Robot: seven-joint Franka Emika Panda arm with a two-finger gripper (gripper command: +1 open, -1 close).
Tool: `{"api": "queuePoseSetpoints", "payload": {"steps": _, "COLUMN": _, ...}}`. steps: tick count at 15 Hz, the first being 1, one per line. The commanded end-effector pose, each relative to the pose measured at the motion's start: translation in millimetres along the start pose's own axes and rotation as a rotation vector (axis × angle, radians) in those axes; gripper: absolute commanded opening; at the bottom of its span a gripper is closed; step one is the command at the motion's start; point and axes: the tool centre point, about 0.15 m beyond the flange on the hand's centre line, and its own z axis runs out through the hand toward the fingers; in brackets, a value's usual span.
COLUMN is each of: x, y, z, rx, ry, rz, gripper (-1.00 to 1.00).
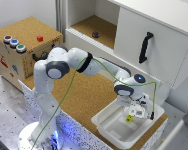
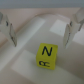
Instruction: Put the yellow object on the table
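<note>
So my arm's stretched out low across the cork surface (image 1: 86,97) toward the exterior view's right, wrist bent down over the white plastic bin (image 1: 110,127). My fingers (image 1: 135,111) are spread wide and holding nothing. The one yellow cube (image 2: 47,55), dark letters on it with an N on top, sits on the bin floor between and just below the two fingertips (image 2: 10,34), not touching either. Around me: a cork-topped wooden box (image 1: 26,27) with three round buttons and a small red cube, plus a white cabinet (image 1: 154,40) with a small dark object on its shelf.
</note>
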Motion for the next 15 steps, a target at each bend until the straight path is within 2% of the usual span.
{"api": "queuePoseSetpoints", "payload": {"steps": 1, "x": -4, "y": 13, "z": 29, "rx": -0.031, "ry": -0.014, "rz": -0.037, "gripper": 1.0}}
{"api": "queuePoseSetpoints", "payload": {"steps": 5, "x": 2, "y": 17, "z": 36, "rx": -0.075, "ry": -0.036, "rz": -0.055, "gripper": 1.0}}
{"api": "queuePoseSetpoints", "payload": {"steps": 8, "x": -6, "y": 14, "z": 43, "rx": -0.078, "ry": -0.063, "rz": -0.059, "gripper": 1.0}}
{"api": "queuePoseSetpoints", "payload": {"steps": 9, "x": -6, "y": 15, "z": 44, "rx": -0.087, "ry": -0.061, "rz": -0.047, "gripper": -1.0}}
{"api": "queuePoseSetpoints", "payload": {"steps": 15, "x": -10, "y": 10, "z": 45, "rx": -0.073, "ry": -0.073, "rz": -0.023, "gripper": -1.0}}
